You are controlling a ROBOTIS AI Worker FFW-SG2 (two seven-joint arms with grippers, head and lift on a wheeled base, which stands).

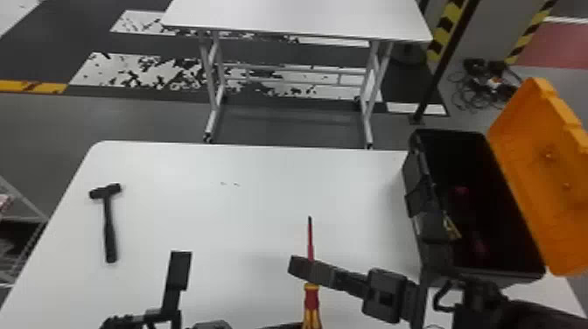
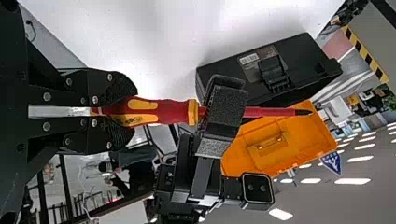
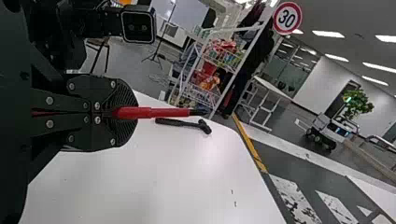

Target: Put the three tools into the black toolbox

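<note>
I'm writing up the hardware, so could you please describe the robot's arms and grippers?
Both arms are black. The left gripper and right gripper have black fingers with silvery screws and rounded, textured pads. Each arm bears a black box with a pale rim.

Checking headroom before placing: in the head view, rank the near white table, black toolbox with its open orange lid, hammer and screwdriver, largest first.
1. Near white table
2. Black toolbox with orange lid
Unranked: hammer and screwdriver; the screwdriver runs longer, but seems raised nearer the camera.
</note>
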